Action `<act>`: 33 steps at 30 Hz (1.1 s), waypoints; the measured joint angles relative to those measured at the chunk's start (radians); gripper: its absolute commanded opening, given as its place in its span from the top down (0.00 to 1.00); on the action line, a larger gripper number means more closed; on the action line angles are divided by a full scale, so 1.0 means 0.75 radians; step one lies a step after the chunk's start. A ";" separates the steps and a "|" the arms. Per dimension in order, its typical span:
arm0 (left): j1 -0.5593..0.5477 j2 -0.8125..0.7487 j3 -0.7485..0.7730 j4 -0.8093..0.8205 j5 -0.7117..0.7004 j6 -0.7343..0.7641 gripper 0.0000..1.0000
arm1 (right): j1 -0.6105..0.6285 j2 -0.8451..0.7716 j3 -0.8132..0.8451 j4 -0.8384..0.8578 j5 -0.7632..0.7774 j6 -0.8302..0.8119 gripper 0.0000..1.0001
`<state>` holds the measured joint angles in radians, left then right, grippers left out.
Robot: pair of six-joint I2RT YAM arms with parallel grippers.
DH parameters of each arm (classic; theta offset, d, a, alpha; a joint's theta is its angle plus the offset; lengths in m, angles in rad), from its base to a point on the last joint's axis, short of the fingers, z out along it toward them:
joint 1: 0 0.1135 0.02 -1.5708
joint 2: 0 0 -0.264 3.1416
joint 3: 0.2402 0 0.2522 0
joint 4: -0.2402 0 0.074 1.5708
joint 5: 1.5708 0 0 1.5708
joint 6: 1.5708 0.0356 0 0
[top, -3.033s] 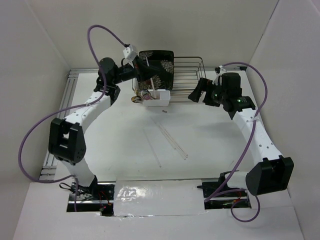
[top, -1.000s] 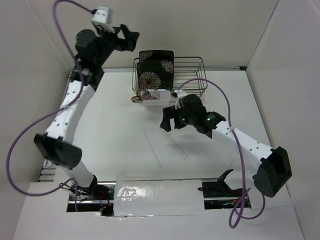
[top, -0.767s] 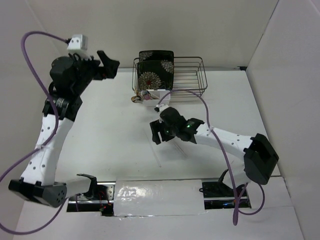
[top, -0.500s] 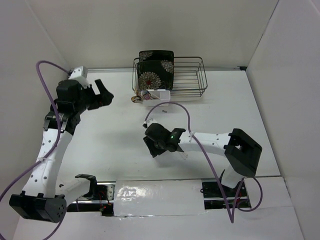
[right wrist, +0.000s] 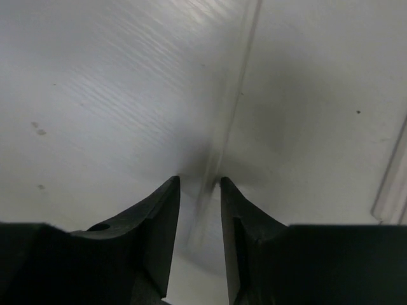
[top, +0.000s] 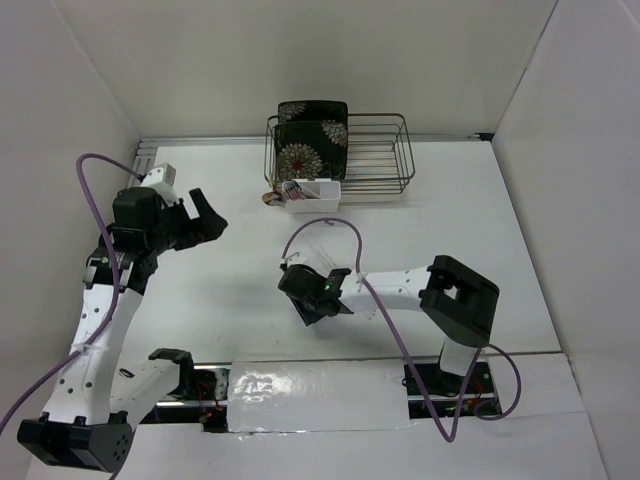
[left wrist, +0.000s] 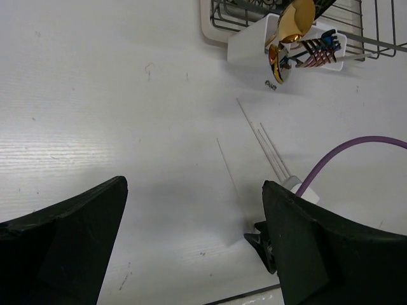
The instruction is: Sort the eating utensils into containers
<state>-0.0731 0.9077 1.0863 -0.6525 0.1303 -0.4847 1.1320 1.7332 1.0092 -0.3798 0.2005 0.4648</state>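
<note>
Pale chopstick (right wrist: pixel 236 101) lay flat on the table (top: pixel 450 230), well in front of the white tub (top: pixel 318 196). Right gripper (right wrist: pixel 200 185) was down on it, fingers close on either side. Pinching or just short, I couldn't tell. Left gripper (left wrist: pixel 194 185) hung spread wide, off to the tub's left. Gold spoon (left wrist: pixel 296 15) stood in the tub.

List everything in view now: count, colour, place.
wire rack: one, dark, back centre of table
plates: two, black floral, standing in the rack's left end
tub: one, white, just in front of the rack
utensils: several, gold-toned, in the tub; count unclear
chopsticks: at least three, pale, loose mid-table
left gripper: open, raised at left
right gripper: low, jaws straddling one chopstick
</note>
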 measured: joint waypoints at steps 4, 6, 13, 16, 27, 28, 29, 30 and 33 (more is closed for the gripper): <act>0.000 0.000 -0.032 -0.002 0.019 -0.020 0.00 | 0.018 0.035 0.024 0.003 0.052 0.009 0.70; 0.000 0.000 -0.046 -0.001 0.041 -0.023 0.00 | 0.020 0.042 0.028 0.011 0.072 0.014 0.80; 0.001 0.006 -0.149 0.032 0.150 -0.054 0.02 | 0.000 0.051 0.026 0.049 0.058 0.023 1.00; -0.012 0.032 -0.248 0.094 0.211 -0.112 0.05 | -0.015 0.046 0.021 0.067 0.016 0.011 1.00; -0.123 0.216 -0.649 0.471 0.321 -0.448 0.10 | -0.168 -0.101 0.011 0.134 -0.308 -0.017 1.00; -0.138 0.230 -0.649 0.522 0.328 -0.476 0.10 | -0.172 -0.107 0.028 0.144 -0.328 -0.013 1.00; -0.151 0.242 -0.649 0.567 0.335 -0.491 0.11 | -0.173 -0.110 0.046 0.154 -0.351 -0.011 1.00; -0.167 0.255 -0.649 0.613 0.344 -0.515 0.11 | -0.176 -0.111 0.063 0.164 -0.370 -0.006 1.00; -0.218 0.300 -0.649 0.734 0.356 -0.563 0.13 | -0.178 -0.111 0.096 0.194 -0.419 0.009 1.00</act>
<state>-0.2367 1.1328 0.5999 -0.1020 0.3969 -0.9070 0.9985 1.6497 1.0813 -0.2344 -0.1139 0.4713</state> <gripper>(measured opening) 0.885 0.020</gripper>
